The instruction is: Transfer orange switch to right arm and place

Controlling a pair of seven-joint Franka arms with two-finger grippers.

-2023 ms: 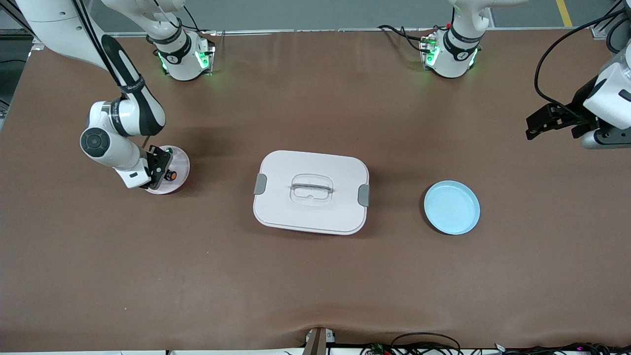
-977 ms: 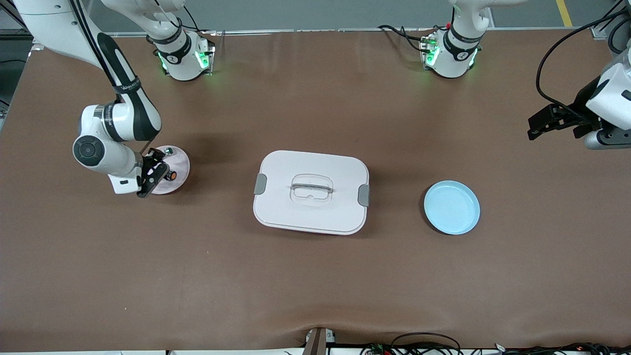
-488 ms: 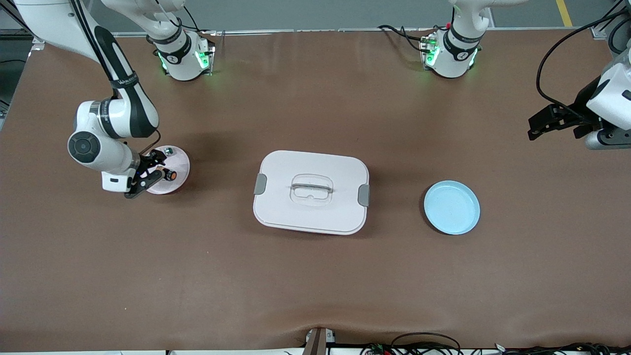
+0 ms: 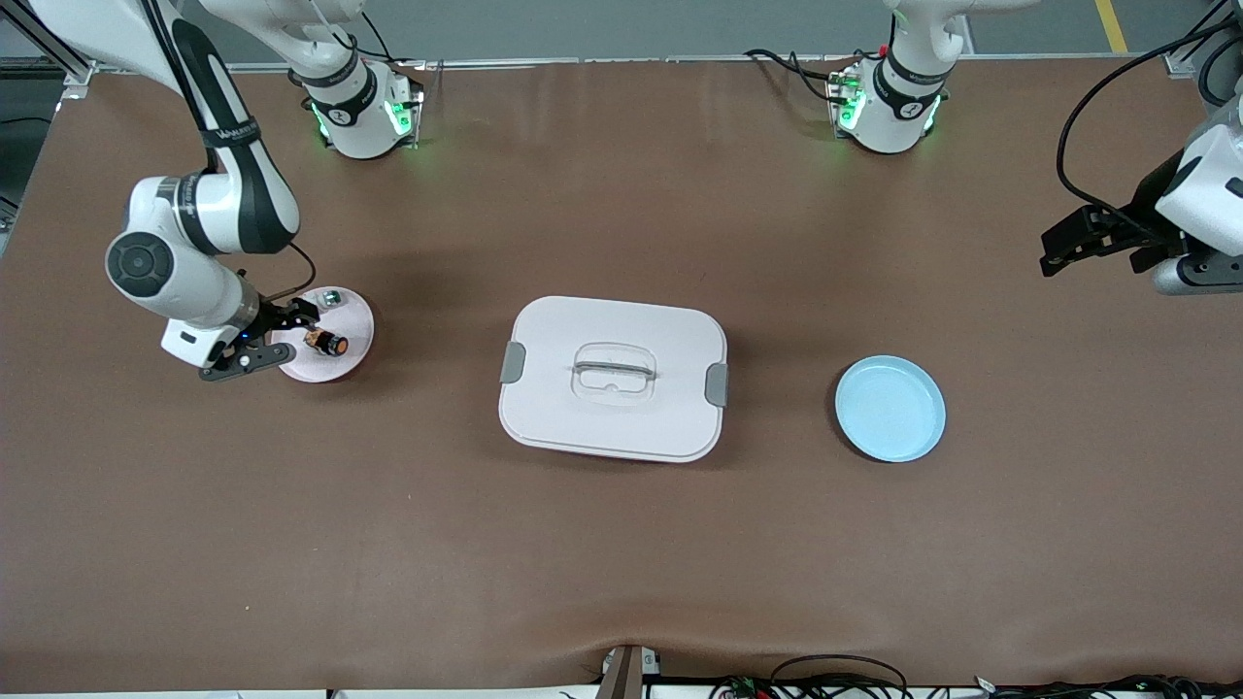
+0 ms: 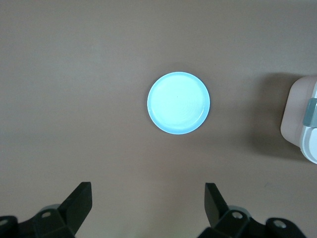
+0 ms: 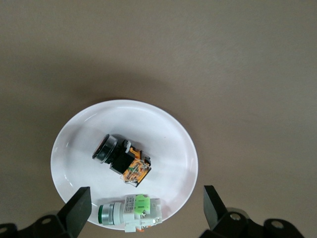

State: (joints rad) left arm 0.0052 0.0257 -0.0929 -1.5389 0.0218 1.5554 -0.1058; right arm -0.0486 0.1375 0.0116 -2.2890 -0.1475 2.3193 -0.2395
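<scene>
The right gripper (image 4: 260, 340) hangs over the edge of the white plate (image 4: 357, 330) at the right arm's end of the worktop (image 4: 621, 544), its fingers (image 6: 79, 206) spread wide and grasping nothing. Between those spread fingers, the right wrist view looks down on the plate, where the orange switch (image 6: 121, 159) lies on its side near the middle, black body and orange marks showing. In the front view the orange switch (image 4: 327, 343) shows just past the fingertips, apart from them. Beside it on the same plate, touching the rim area, lies a small clear-white piece with a green cap (image 6: 130, 212); in the front view this piece sits farther from the front camera than the switch. The left gripper (image 4: 1066, 243) waits high over the left arm's end of the worktop, its fingers (image 5: 214, 201) also released and empty, with the light blue plate (image 5: 179, 102) seen well below them. That blue plate (image 4: 890, 408) is bare and lies nearer to the front camera than the left gripper's spot. In the middle of the worktop, between the two plates and well apart from both, sits a white lidded box (image 4: 614, 378) with grey side clasps and a clear handle.
</scene>
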